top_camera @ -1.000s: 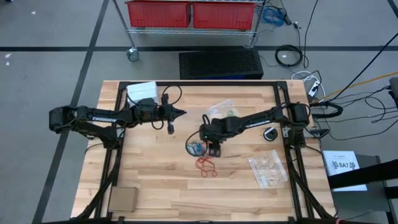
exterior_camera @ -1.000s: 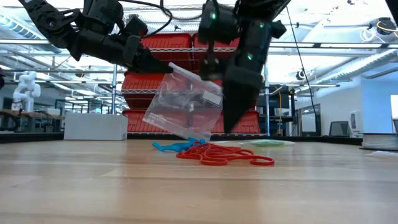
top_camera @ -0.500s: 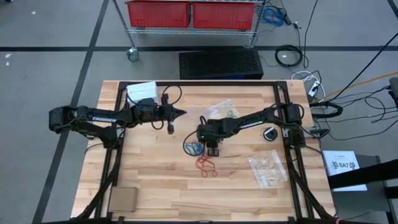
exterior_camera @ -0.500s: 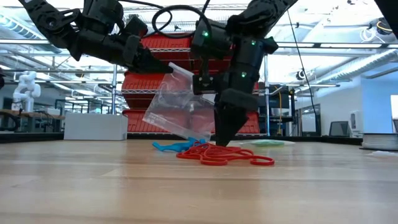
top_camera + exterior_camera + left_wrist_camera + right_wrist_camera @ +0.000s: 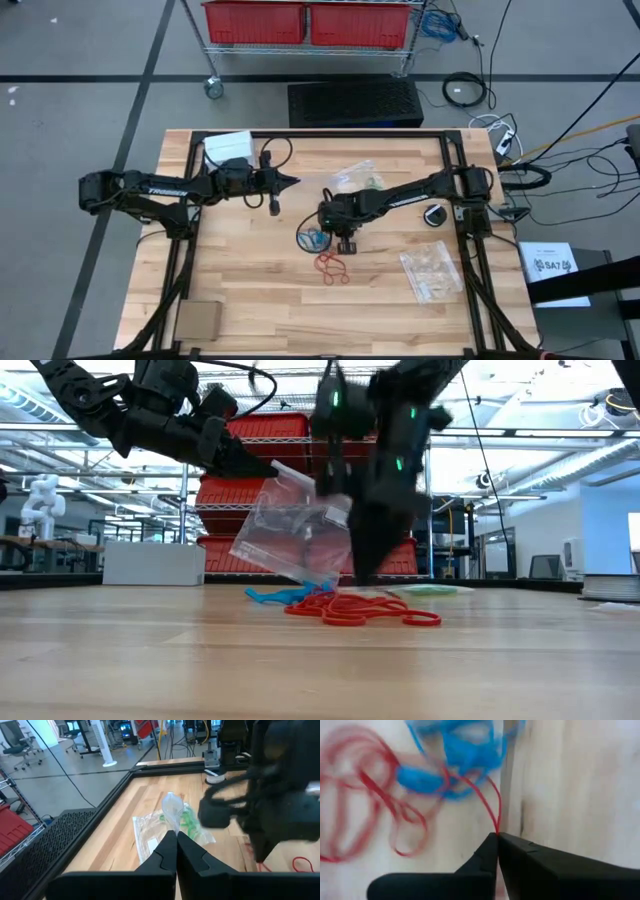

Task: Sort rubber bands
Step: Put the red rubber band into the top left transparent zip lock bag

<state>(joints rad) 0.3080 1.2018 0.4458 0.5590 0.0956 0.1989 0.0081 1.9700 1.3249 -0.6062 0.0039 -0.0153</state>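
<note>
We have the right tool clenched on a single red rubber band drawn off the red and blue rubber bands lying tangled mid-counter. The left tool hangs above the counter, pinched shut on the corner of a clear bag. Green bands already sit in a bag toward the back, so we judge sorting barely begun: the red and blue are largely unseparated.

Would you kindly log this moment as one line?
right gripper: shut on red rubber band | left gripper: shut on clear bag, raised | blue bands: on table
</note>
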